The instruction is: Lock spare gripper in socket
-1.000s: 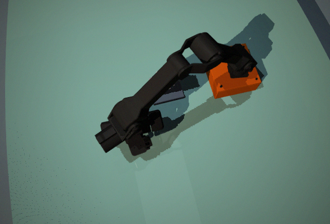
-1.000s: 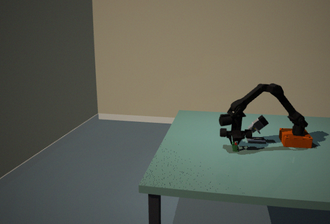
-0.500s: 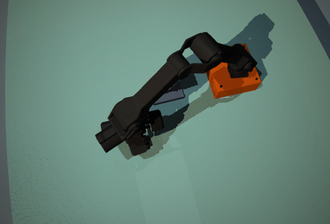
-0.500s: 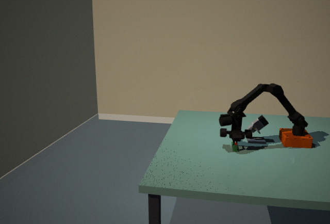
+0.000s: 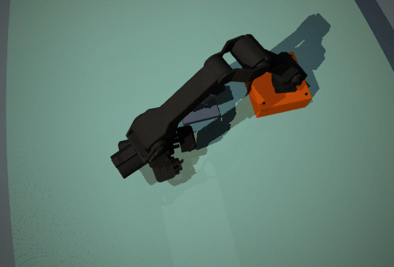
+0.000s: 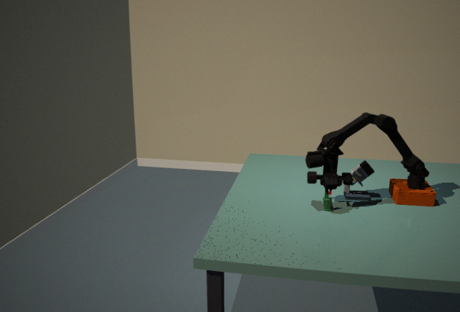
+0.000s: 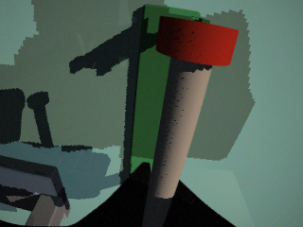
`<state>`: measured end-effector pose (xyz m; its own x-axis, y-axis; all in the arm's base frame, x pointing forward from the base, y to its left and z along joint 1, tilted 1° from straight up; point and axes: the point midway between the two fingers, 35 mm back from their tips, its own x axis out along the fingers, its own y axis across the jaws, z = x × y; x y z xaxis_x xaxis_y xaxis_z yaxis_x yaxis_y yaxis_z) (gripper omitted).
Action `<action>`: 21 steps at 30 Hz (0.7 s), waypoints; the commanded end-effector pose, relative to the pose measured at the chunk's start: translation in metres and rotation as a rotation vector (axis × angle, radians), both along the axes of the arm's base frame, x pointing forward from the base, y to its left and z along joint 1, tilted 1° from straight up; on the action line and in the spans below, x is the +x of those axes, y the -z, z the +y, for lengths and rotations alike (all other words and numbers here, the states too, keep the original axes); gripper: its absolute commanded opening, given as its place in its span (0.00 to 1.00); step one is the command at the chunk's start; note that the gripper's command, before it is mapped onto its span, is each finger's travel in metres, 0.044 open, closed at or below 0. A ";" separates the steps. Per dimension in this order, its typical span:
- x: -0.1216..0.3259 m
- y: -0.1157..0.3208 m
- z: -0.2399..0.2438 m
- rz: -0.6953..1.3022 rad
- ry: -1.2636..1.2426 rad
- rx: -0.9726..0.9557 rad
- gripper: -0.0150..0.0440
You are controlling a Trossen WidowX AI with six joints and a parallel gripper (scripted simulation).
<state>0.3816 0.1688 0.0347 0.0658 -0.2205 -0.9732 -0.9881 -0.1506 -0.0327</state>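
My gripper (image 6: 327, 190) (image 7: 151, 170) points down and is shut on the lower shaft of the lock pin (image 6: 329, 193) (image 7: 185, 118), which has a red head and a pale shaft. In the wrist view the pin slants over a long green block (image 6: 327, 204) (image 7: 149, 99) on the table. Whether pin and block touch, I cannot tell. The mount's grey base (image 5: 203, 114) (image 6: 357, 196) (image 7: 24, 175) lies between the gripper and the arm's base, with a pale post (image 6: 346, 188) (image 7: 46, 213) and a tilted grey-and-black head (image 6: 362, 172). The socket and spare gripper cannot be told apart.
The arm's orange base (image 5: 283, 101) (image 6: 415, 195) stands on the green table (image 5: 95, 51) (image 6: 371, 241). The arm (image 5: 191, 89) (image 6: 348, 128) arches over the mount's base. In the exterior view, the mount's tilted head is close beside the gripper body.
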 end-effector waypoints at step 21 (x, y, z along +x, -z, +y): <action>-0.002 -0.029 -0.001 -0.005 0.001 0.003 0.26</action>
<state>0.3801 0.1675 0.0638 0.0699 -0.2181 -0.9734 -0.9881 -0.1492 -0.0375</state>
